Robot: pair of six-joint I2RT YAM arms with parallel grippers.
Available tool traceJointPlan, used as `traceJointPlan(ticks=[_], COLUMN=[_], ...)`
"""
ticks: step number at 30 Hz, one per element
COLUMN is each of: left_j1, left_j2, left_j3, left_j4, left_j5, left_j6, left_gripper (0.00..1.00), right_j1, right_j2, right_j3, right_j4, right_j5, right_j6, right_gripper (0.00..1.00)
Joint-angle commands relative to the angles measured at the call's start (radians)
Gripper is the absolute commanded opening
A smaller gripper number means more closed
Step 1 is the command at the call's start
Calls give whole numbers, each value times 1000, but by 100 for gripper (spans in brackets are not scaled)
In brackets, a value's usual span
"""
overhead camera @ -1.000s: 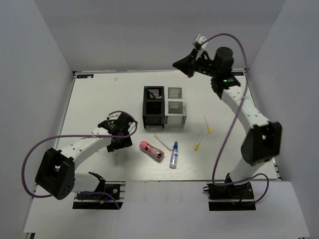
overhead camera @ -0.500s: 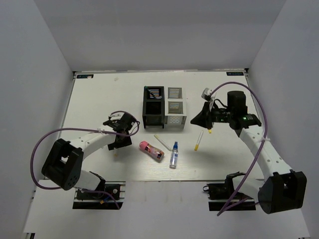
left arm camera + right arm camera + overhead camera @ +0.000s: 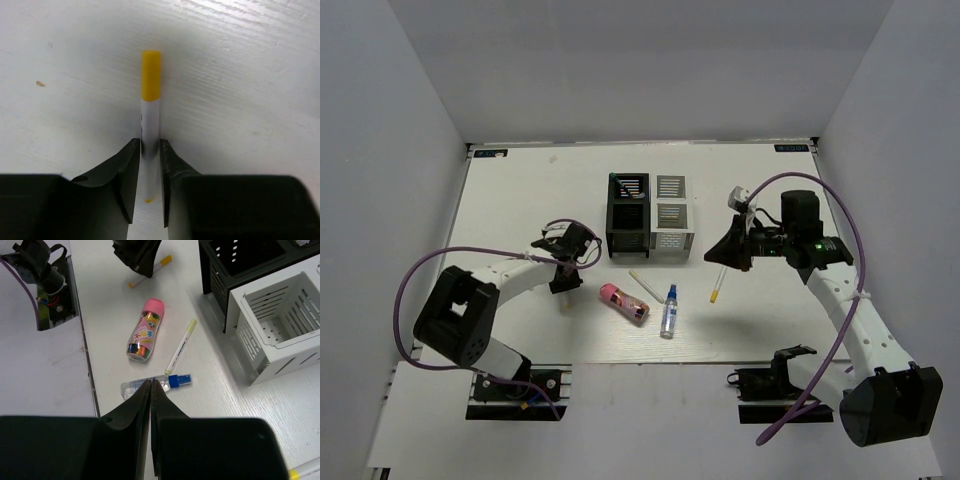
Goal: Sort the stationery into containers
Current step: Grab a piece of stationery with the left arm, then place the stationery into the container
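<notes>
— Where is the white pen (image 3: 150, 117) found relative to the left gripper (image 3: 148, 145)?

— It is lodged between the two fingers (image 3: 127, 172), and its barrel is pinched from both sides. Its long axis is pointed straight out ahead of the gripper, with the yellow cap (image 3: 151, 75) at the far end. Whether it has been raised off the table (image 3: 520, 200) cannot be told.

— And the mesh cups (image 3: 648, 215)?

— They are clustered to that gripper's right and farther from the bases, near but apart. Since the pen is gripped close to its tail, most of its length is left sticking out. It is judged that it must be tipped cap-down before it can be lowered into a cup.

— Is the right gripper (image 3: 151, 384) better placed?

— No. Its fingers are pressed together with nothing between them. It is held above the table, to the right of the blue-capped bottle (image 3: 134, 387), well apart from the grasped pen.
</notes>
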Motion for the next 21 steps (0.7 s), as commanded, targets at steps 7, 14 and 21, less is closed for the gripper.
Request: traceJointPlan(ticks=[7, 14, 21], left_j1=[11, -9, -19], left_j2=[-9, -130, -303], left_j3=[-48, 79, 219], left_j4=[64, 26, 24], left_j5=[109, 100, 135], left_j6=[3, 37, 77], left_gripper=[11, 0, 0], right_j1=[-6, -3, -6], right_j2=[0, 8, 14], right_j3=[20, 11, -17], right_j4=[-126, -306, -326], right_j5=[-63, -77, -77], right_j6=[-115, -336, -376], right_gripper=[77, 90, 88])
